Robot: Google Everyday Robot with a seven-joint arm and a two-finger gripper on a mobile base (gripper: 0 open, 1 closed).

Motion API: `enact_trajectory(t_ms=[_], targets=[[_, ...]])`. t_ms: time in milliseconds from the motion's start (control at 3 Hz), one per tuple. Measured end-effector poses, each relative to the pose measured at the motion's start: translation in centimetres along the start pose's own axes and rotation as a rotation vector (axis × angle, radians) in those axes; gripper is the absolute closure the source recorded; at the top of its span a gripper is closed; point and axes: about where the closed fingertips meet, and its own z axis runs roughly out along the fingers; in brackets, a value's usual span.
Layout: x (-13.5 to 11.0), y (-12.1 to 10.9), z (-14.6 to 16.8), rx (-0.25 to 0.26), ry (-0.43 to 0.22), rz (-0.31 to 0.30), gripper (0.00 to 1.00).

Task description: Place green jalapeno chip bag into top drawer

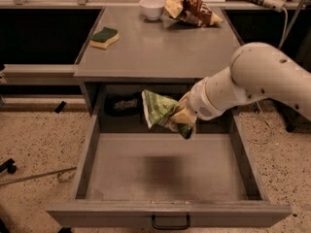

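The green jalapeno chip bag is a wrinkly green foil bag with pale edges, held in the air over the back of the open top drawer. My gripper is shut on the bag's right end; the white arm reaches in from the right. The bag hangs clear above the drawer's flat grey bottom. The drawer is pulled fully out, with its black handle on the front panel.
On the grey countertop lie a green-and-yellow sponge, a white bowl and a brown-and-yellow snack bag. A dark object lies at the drawer's back left. Speckled floor lies on both sides.
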Motion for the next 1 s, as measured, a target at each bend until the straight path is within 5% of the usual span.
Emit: enact_trajectory(t_ms=[667,1000], targets=[[4.3,1.7,10.7,-0.136,-0.127,0.077,1.0],[5.6,3.4,12.7,-0.143,-0.157,0.116,1.0]])
